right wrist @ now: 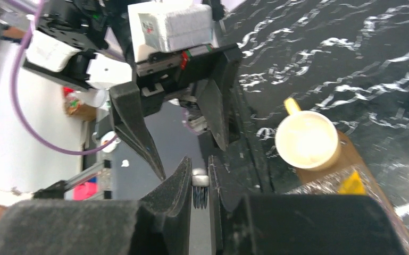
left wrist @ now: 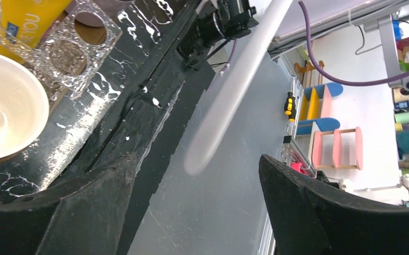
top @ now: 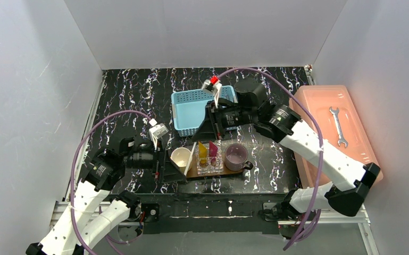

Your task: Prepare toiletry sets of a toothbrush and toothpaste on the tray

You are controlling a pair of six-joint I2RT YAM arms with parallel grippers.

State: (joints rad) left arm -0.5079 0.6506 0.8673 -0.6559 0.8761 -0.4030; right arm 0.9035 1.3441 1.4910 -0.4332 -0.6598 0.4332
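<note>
A pale toothbrush point(top: 192, 155) slants down over the left end of the dark wooden tray point(top: 220, 172). My right gripper point(right wrist: 200, 170) is shut on the brush's bristled head point(right wrist: 200, 179). In the left wrist view the white handle point(left wrist: 234, 85) ends between the wide-open fingers of my left gripper point(left wrist: 198, 158), touching neither. The left gripper point(top: 171, 162) sits just left of the tray. A yellow toothpaste point(top: 202, 151) and a magenta toothpaste point(top: 213, 149) stand in a clear holder point(left wrist: 80, 48) on the tray.
On the tray a cream cup point(top: 181, 158) stands at the left end and a purple mug point(top: 236, 155) at the right. A light-blue basket point(top: 191, 109) lies behind, and a salmon-pink box point(top: 319, 114) with a wrench point(top: 339, 126) at the right.
</note>
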